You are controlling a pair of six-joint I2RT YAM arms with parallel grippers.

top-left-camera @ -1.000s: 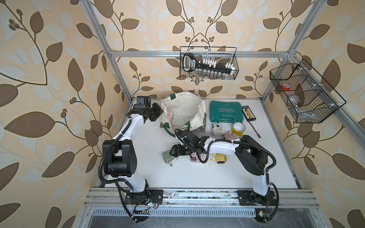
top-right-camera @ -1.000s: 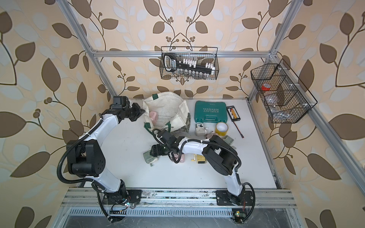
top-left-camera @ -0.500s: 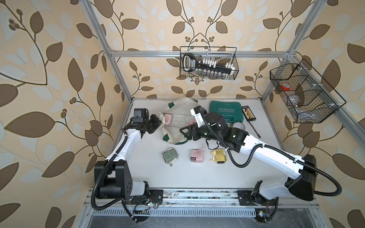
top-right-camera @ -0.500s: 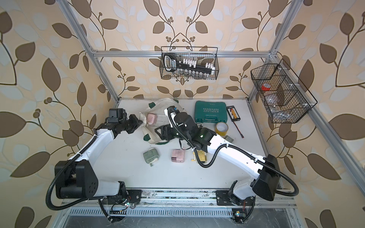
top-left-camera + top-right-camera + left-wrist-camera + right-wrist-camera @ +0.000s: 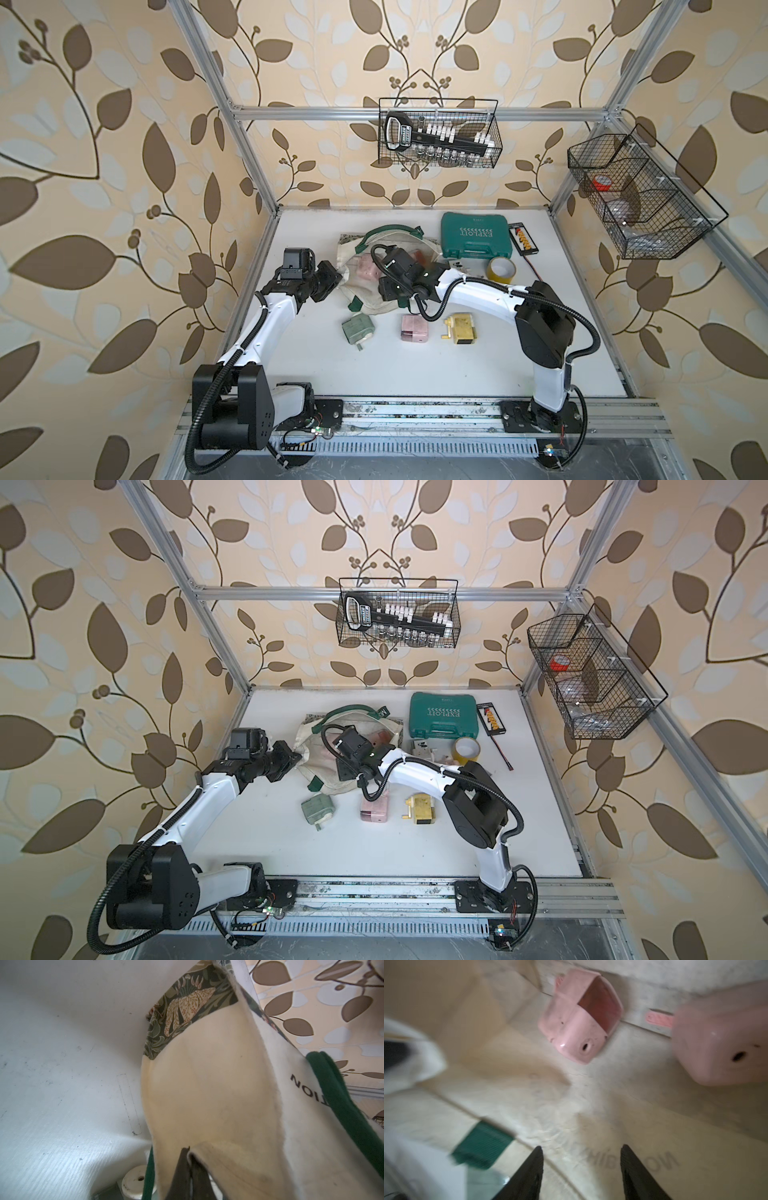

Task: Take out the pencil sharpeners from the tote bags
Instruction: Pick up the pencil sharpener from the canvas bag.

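The right gripper [image 5: 581, 1147] is open inside the bag [image 5: 571, 1095], and nothing is held between its jaws. Two sharpeners are seen ahead of it on the cloth: the near pink sharpener [image 5: 716, 1043] and the far pink sharpener [image 5: 577, 1028]. They look like hard, smooth, light plastic boxes with round corners, so they may slip. The flat sides should be pinched, not the thin handle. The left gripper [image 5: 188, 1154] is clamped on the bag's rim, holding the soft, floppy cloth up. On the table [image 5: 374, 382], a green sharpener [image 5: 358, 328], a loose pink sharpener [image 5: 414, 328] and a yellow sharpener [image 5: 460, 329] lie near the bag.
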